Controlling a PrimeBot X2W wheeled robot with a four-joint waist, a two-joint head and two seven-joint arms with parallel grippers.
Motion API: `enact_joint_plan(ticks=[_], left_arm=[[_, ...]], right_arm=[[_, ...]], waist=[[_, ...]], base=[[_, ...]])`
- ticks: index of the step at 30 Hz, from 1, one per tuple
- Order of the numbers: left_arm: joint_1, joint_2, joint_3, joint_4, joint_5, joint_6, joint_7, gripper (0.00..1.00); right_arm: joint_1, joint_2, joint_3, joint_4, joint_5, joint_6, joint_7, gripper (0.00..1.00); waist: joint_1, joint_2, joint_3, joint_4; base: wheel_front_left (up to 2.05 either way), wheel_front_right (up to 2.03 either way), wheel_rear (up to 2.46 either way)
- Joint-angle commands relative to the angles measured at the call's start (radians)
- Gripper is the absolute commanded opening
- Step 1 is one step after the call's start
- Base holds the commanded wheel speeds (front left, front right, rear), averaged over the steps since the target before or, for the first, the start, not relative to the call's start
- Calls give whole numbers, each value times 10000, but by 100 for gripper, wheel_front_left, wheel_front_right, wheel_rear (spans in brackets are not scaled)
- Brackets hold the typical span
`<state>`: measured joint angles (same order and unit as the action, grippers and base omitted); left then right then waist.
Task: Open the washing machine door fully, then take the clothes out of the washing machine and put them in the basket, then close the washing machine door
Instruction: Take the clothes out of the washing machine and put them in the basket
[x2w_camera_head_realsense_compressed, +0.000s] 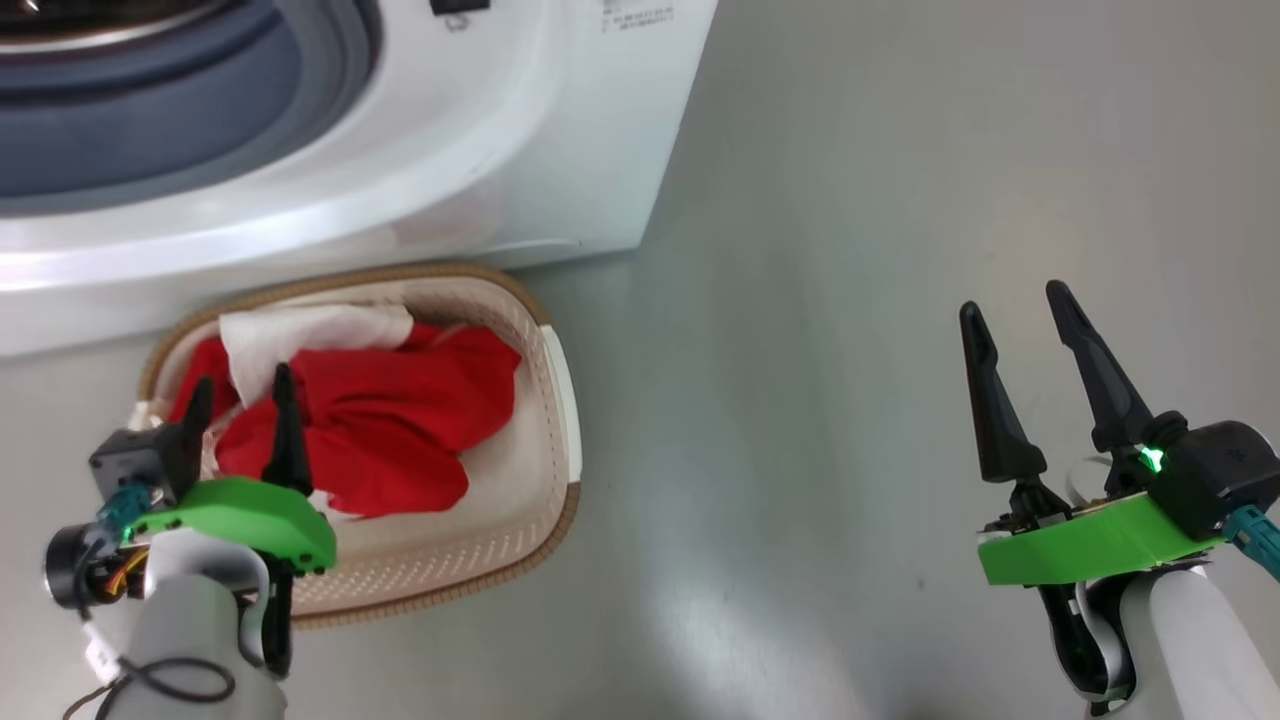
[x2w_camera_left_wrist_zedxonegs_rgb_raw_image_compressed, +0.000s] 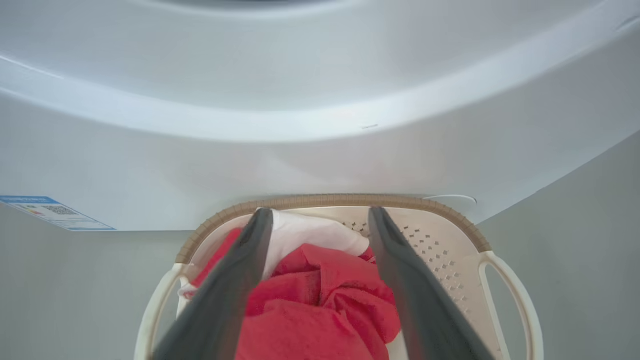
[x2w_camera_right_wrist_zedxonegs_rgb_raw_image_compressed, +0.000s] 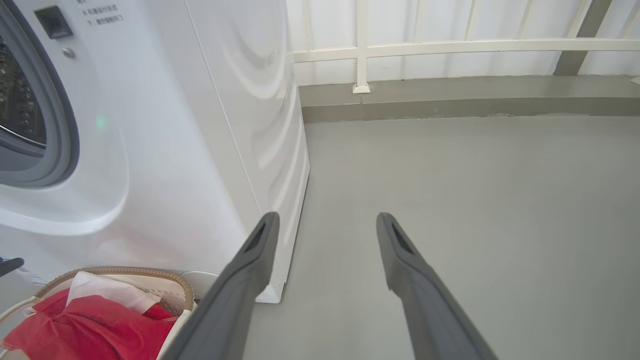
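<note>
Left tool (x2w_camera_head_realsense_compressed: 243, 378) hangs over the basket (x2w_camera_head_realsense_compressed: 560, 400), fingers apart w/ nothing btwn them, tips well above the clothes (x2w_camera_head_realsense_compressed: 400, 420). Right tool (x2w_camera_head_realsense_compressed: 1014, 300) is also spread wide, over bare floor (x2w_camera_head_realsense_compressed: 850, 400), well apart from basket. Clothes lie heaped in the basket, red w/ a white part toward the washing machine (x2w_camera_head_realsense_compressed: 560, 130). Basket sits on the floor right against the machine's front, near its right front corner, long axis approx parallel to that front, a handle (x2w_camera_left_wrist_zedxonegs_rgb_raw_image_compressed: 515, 290) at each end. Left wrist view adds a blue sticker (x2w_camera_left_wrist_zedxonegs_rgb_raw_image_compressed: 55, 212) low on the machine front. Right wrist view gives the grey gasket (x2w_camera_right_wrist_zedxonegs_rgb_raw_image_compressed: 60, 125), perforated drum (x2w_camera_right_wrist_zedxonegs_rgb_raw_image_compressed: 17, 105) and a white railing (x2w_camera_right_wrist_zedxonegs_rgb_raw_image_compressed: 360, 50) at the floor's far edge.
</note>
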<state>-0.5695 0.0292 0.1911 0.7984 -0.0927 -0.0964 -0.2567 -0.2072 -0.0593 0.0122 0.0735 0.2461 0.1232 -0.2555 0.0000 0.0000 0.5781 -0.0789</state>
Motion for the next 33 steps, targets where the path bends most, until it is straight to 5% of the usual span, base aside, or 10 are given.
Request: enact_joint_plan(ticks=[1,33], left_arm=[[492,227,283,-434,-98,0,-51,100],[5076,211,30,-5438,-63,-233,-51,100]], right_arm=[[303,-123,217,-143,15,75,-63,100],[2648,-674,253,542,447,75,-63,100]], waist=[[0,0,-493,93],[0,0,-4901,495]], base=[[0,0,0],[0,0,0]])
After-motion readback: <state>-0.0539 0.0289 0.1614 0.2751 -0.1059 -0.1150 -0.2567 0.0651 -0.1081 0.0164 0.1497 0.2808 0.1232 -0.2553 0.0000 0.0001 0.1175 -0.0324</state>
